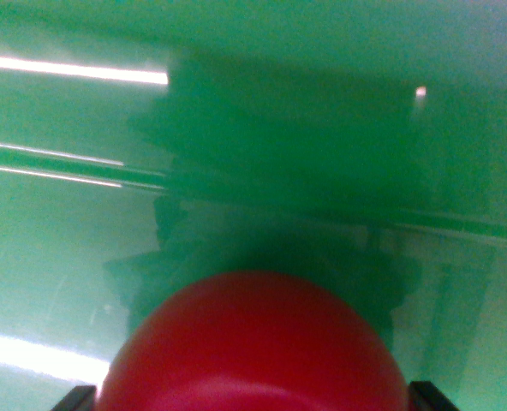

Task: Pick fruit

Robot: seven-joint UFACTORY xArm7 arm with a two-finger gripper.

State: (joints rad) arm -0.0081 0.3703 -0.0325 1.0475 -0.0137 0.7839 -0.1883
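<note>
A round red fruit (253, 342), smooth and glossy, fills the bottom middle of the wrist view, very close to the camera. My gripper (255, 399) shows only as two black fingertips, one at the bottom left (75, 399) and one at the bottom right (432, 396). Each fingertip sits right against a side of the fruit, so the gripper is shut on it. The lower part of the fruit is cut off by the frame's edge.
Behind the fruit lies a shiny green surface (56, 257) with bright light streaks on the wrist view's left. A dark blurred reflection or shadow (279, 154) spreads across its middle. A dark line (459, 227) runs across the surface.
</note>
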